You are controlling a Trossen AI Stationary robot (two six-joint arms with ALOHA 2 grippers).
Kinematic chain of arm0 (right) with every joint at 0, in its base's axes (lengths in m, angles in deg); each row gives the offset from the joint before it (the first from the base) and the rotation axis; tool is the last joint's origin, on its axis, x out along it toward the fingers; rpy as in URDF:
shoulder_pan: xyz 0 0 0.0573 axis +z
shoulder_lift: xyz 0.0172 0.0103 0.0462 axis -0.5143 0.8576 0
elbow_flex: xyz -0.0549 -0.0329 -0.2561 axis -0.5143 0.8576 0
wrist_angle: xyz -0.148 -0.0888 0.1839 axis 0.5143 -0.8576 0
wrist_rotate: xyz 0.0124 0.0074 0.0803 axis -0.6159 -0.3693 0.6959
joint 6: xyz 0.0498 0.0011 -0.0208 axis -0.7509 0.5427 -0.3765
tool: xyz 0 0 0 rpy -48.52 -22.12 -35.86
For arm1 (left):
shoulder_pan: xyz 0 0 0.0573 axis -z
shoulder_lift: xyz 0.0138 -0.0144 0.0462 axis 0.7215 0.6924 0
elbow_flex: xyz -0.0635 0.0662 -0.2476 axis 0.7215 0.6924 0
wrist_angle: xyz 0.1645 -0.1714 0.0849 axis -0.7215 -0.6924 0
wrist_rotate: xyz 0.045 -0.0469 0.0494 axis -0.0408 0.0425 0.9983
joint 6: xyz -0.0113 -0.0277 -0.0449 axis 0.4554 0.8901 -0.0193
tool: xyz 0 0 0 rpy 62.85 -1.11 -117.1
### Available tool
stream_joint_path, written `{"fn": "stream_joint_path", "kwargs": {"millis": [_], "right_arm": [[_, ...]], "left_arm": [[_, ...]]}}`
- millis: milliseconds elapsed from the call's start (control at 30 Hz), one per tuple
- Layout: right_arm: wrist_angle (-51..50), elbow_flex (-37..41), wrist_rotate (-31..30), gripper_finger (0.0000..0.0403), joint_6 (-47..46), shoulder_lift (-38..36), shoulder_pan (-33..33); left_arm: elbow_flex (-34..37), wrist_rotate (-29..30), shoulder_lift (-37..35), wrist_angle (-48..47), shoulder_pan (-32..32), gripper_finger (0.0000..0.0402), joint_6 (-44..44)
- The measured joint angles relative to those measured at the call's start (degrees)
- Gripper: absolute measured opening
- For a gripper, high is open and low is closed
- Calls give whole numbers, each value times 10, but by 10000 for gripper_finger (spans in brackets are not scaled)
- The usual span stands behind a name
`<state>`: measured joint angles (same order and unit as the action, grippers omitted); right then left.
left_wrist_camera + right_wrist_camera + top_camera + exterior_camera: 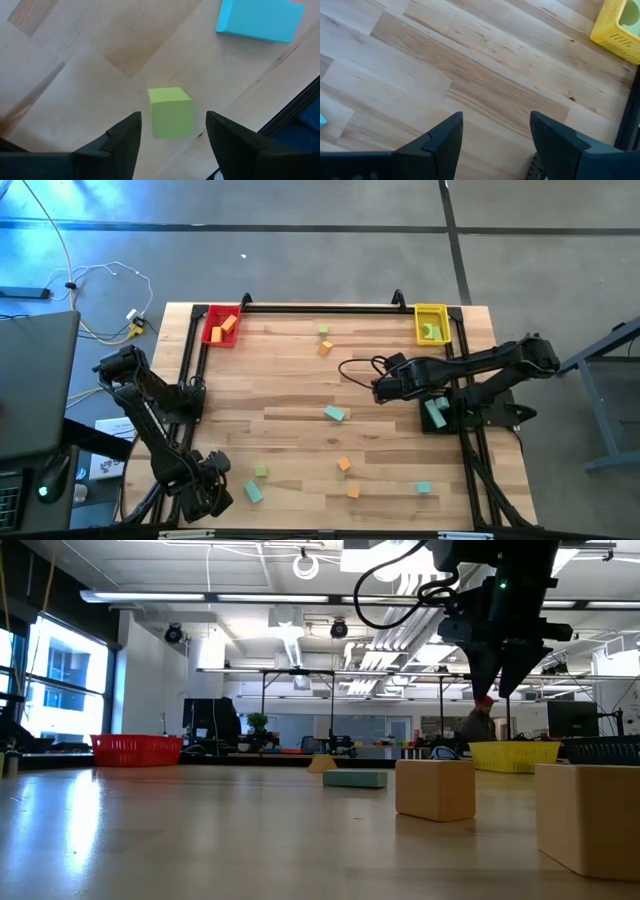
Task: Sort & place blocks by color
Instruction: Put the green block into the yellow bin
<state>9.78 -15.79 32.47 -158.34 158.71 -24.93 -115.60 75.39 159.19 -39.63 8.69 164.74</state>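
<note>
Holding orange blocks (224,327), the red mesh tray (210,332) sits at one far corner; yellow tray (430,311) holds a green piece (431,331). Remaining blocks (334,413) scattered on wooden surface (300,390). Left claw (172,131) released above a green cube (170,111); right claw (495,135) released, empty.

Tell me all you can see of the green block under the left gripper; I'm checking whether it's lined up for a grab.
The green block is a small light green cube, matte and solid-looking, with clean edges. It sits flat on the wooden table, near its front left corner, touching nothing else. The left gripper is open, and the cube shows between its two fingers, not yet gripped. A teal block lies close by, apart from it.
</note>
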Motion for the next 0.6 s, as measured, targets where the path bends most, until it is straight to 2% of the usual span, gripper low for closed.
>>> {"fn": "stream_joint_path", "kwargs": {"millis": [233,600], "right_arm": [[2,0,5,218,0,0,0],[2,0,10,218,0,0,0]], "left_arm": [[0,7,2,0,0,204,8],[0,-15,63,2,0,204,13]]}}
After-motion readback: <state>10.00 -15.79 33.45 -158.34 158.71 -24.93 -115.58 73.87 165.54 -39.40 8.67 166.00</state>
